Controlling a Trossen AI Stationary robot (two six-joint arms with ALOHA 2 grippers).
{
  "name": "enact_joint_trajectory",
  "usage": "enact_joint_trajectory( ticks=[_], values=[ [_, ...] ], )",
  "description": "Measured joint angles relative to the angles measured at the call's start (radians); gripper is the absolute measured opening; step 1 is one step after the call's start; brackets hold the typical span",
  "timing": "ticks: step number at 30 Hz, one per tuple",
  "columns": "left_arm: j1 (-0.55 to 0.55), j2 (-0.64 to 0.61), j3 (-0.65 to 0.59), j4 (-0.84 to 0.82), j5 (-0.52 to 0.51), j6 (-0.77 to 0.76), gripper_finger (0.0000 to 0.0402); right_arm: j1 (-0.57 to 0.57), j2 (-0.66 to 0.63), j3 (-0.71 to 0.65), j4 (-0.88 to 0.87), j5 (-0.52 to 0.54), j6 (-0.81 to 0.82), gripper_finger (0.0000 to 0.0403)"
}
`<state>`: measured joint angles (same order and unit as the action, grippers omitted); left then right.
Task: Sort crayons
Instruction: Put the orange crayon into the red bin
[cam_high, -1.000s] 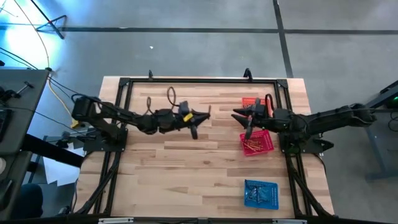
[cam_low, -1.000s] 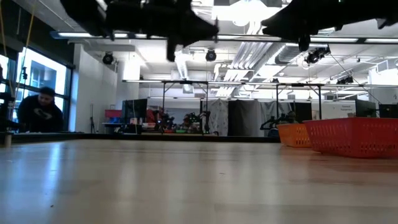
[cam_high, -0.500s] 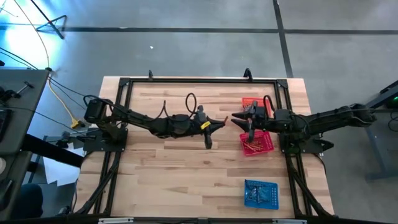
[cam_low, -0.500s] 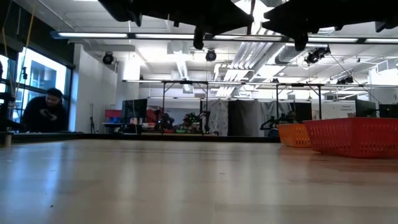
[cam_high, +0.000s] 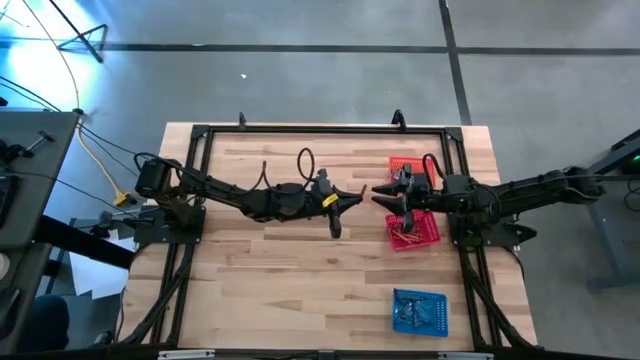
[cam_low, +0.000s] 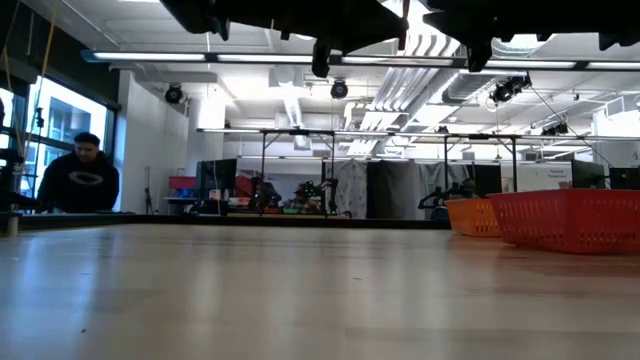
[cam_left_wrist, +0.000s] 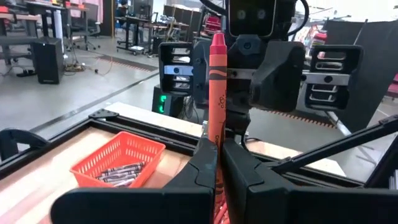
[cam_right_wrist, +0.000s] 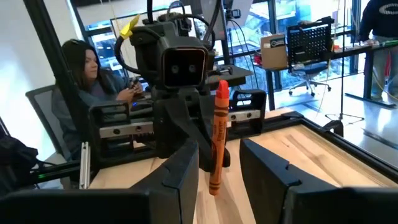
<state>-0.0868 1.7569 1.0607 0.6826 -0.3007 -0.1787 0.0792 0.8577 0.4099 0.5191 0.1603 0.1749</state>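
Note:
My left gripper (cam_high: 358, 196) is over the table's middle, pointing level toward the right edge and shut on an orange-red crayon (cam_left_wrist: 217, 93) that stands upright. My right gripper (cam_high: 380, 193) faces it from the right and is open. In the right wrist view the crayon (cam_right_wrist: 217, 140) stands in line with the gap between the two open fingers, and I see no touch. More crayons (cam_high: 405, 237) lie in the red basket (cam_high: 425, 228). Grey crayons (cam_left_wrist: 121, 171) lie in the orange basket (cam_left_wrist: 93, 168). My left gripper pinches the crayon's lower middle (cam_left_wrist: 217, 144) between its two fingers. The fingers come level from the table's left and lie across the crayon. The crayon stands upright and clear of the table, its tip (cam_left_wrist: 217, 38) above the fingers and its lower end (cam_right_wrist: 213, 188) below them.
A blue basket (cam_high: 420, 310) sits near the front right corner. The orange basket (cam_high: 402, 162) lies partly under my right arm, just beyond the red one. A black frame (cam_high: 200, 135) runs along the table's edges. A person (cam_low: 80, 180) shows beyond the table, and another person (cam_right_wrist: 93, 74) sits beside it.
My left gripper has carried the crayon toward the table's right edge and a little up, until it came close to my right gripper, and has then kept still. The crayon stays upright in the shut fingers.

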Motion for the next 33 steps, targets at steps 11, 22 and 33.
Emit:
enact_joint_trajectory(
  ticks=[11,22,33],
  values=[
    [0.000,0.058,0.059,0.019,-0.051,0.024,0.0000,0.000,0.000,0.000,0.014,0.000,0.000,0.0113],
    [0.000,0.103,0.144,-0.053,-0.044,0.044,0.0000,0.000,0.000,0.000,0.012,0.000,-0.001,0.0113],
    [-0.008,0.103,0.144,-0.056,-0.041,0.062,0.0000,0.000,0.000,0.001,-0.002,0.002,-0.030,0.0113]
  ],
)
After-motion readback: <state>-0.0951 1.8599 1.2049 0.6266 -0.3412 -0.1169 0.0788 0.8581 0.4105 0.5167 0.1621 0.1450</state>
